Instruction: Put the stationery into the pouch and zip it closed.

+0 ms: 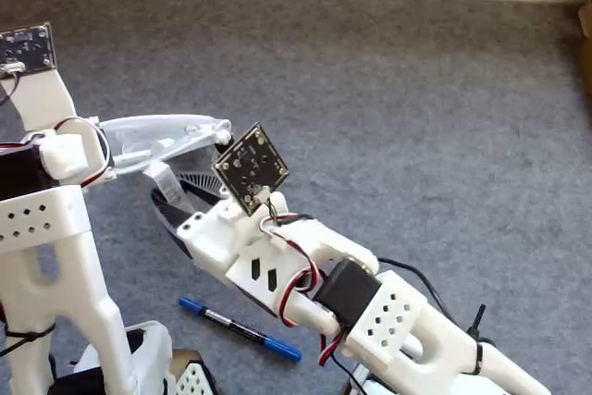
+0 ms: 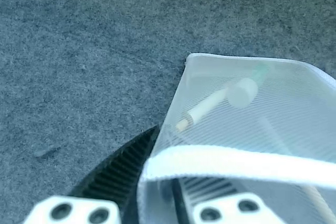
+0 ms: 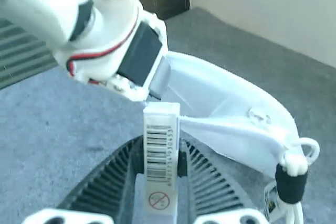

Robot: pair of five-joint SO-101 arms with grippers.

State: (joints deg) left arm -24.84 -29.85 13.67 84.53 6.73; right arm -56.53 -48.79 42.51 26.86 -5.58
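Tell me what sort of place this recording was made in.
Likely an indoor room with a robot workspace: grey carpet-like surface, a pale wall behind it, a mesh pouch and blue pen.

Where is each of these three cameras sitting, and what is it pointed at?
High view: fixed overhead, looking down at left arm, right arm, pouch, blue pen.
Left wrist view: on the left arm, facing the pouch; its black fingers show.
Right wrist view: on the right arm, facing the barcoded box in right gripper.
All share the pouch.

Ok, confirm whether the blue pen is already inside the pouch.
No, the blue pen lies on the grey carpet near the arms' bases, apart from the pouch.
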